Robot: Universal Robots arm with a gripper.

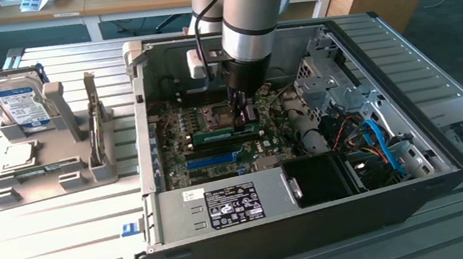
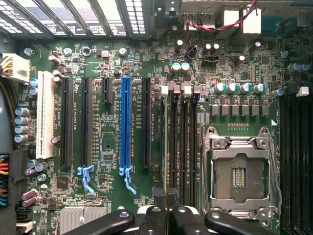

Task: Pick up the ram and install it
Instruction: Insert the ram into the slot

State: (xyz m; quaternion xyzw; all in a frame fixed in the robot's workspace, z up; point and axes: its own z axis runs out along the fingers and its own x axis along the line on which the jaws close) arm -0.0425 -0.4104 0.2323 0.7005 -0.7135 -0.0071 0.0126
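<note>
Gripper (image 1: 241, 110) pinches the ram (image 1: 221, 133) beneath it; if skewed over the slots (image 2: 182, 147) directly below, it could jam or bend.

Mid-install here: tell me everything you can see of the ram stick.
The ram is a long, thin green circuit-board stick, standing on its long edge inside the open computer case, low over the motherboard beside the processor socket. The shut gripper pinches its upper edge. Whether it sits in a slot cannot be told.
</note>
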